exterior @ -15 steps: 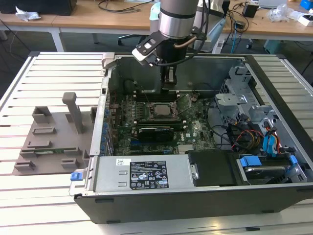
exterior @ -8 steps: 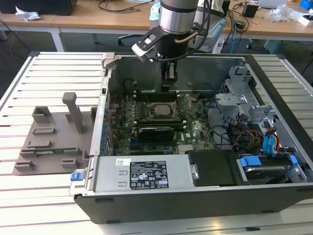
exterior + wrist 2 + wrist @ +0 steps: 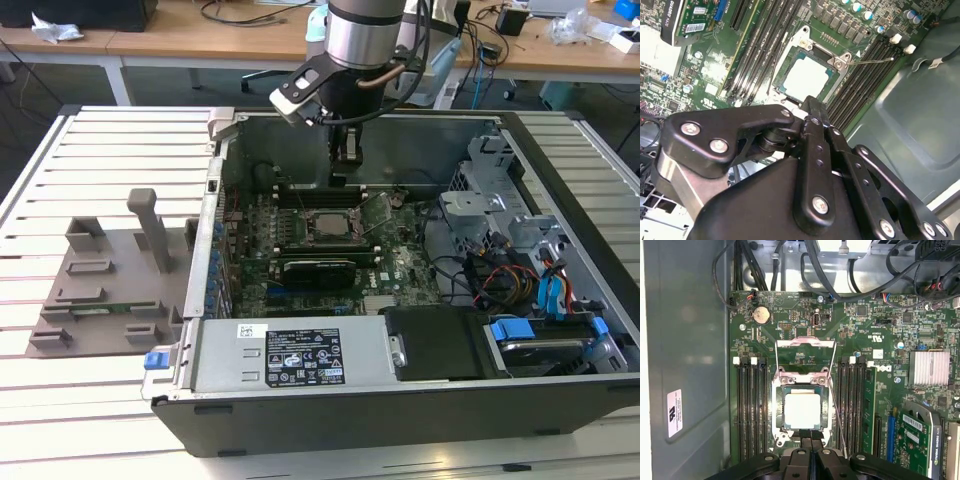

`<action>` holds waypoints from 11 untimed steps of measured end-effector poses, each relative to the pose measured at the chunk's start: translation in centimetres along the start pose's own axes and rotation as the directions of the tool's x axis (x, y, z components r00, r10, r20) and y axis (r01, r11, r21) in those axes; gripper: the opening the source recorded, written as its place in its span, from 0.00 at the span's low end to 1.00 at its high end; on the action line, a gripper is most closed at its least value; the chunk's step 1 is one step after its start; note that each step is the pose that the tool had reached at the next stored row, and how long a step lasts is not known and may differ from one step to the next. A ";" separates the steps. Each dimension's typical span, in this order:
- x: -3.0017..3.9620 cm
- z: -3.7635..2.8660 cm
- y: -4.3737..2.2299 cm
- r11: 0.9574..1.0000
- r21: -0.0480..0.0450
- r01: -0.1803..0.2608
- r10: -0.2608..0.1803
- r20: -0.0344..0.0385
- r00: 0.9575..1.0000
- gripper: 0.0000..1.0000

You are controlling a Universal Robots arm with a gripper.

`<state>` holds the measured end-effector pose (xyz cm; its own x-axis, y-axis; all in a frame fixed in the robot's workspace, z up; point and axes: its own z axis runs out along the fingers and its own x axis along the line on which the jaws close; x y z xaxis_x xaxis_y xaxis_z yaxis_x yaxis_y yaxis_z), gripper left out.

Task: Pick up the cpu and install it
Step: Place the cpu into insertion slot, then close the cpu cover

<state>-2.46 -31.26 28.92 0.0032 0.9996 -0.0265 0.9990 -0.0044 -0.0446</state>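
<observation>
The cpu (image 3: 805,411), a silvery square chip, lies flat in the dark socket (image 3: 780,412) on the green motherboard; it also appears as cpu (image 3: 807,75) and cpu (image 3: 328,224). The socket's metal frame (image 3: 805,342) stands flipped open, and its thin lever (image 3: 838,415) is loose beside the socket. My gripper (image 3: 811,439) hovers just above the socket's edge with its black fingers (image 3: 804,441) pressed together and nothing between them. In the exterior view the gripper (image 3: 345,170) hangs inside the open case, a little above the board.
The open computer case (image 3: 400,410) lies on a slatted table. A grey plastic tray (image 3: 100,290) with raised blocks sits at the exterior view's left. Memory slots (image 3: 752,410) flank the socket, a graphics card (image 3: 318,270) lies near it, and drive bays with cables (image 3: 520,270) fill the right.
</observation>
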 end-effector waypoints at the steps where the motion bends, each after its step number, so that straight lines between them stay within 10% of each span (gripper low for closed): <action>1: 0.00 -0.01 0.00 1.000 0.000 0.000 0.000 0.000 1.000 0.11; 11: 0.01 -0.11 2.04 1.000 0.000 0.000 0.000 0.000 1.000 0.11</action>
<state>-0.41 -31.26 28.95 0.0032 0.9996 -0.0265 0.9990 -0.0043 -0.0447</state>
